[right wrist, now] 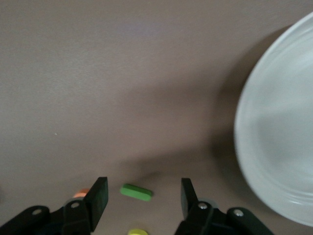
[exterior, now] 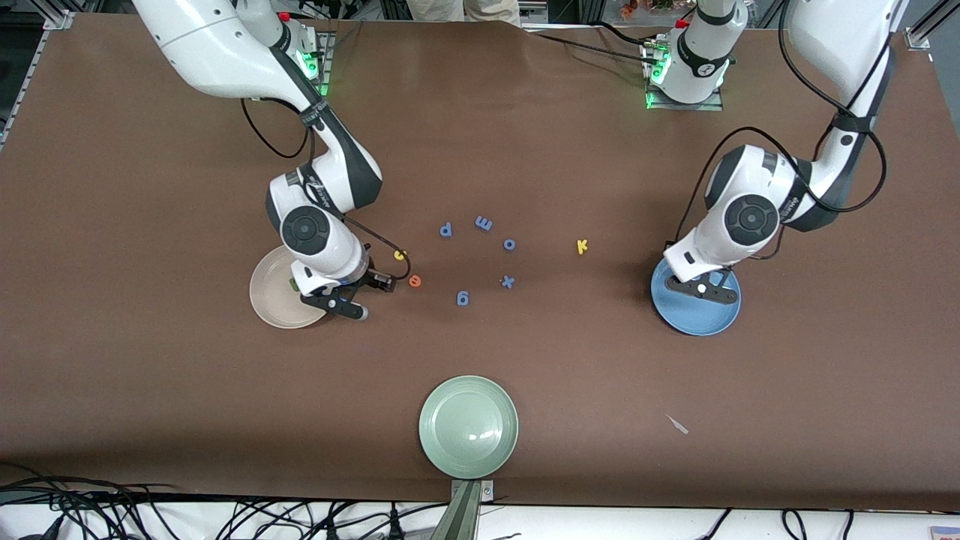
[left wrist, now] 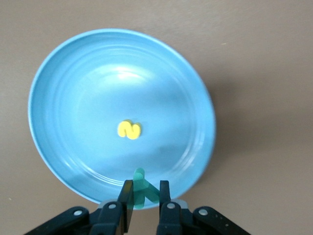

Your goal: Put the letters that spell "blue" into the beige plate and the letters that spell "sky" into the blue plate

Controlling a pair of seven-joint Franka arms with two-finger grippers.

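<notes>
Left wrist view: left gripper (left wrist: 145, 196) pinches the teal y (left wrist: 142, 188) over the blue plate (left wrist: 63, 73); yellow s (left wrist: 129, 130) lies mid-plate.
Right gripper (right wrist: 143, 196): jaws apart, empty, green l (right wrist: 136, 192) between them at frame bottom.
Beige plate (right wrist: 274, 147): right edge of frame.
Handling: foam looks light and squashy; probably pinch the l's long flat sides gently.

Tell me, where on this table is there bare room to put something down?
Bare brown cloth lies between the green plate and the blue plate, and between the green plate and the beige plate. It is crowded mid-table, where blue letters and a yellow k lie scattered, and beside the beige plate under the right gripper.
</notes>
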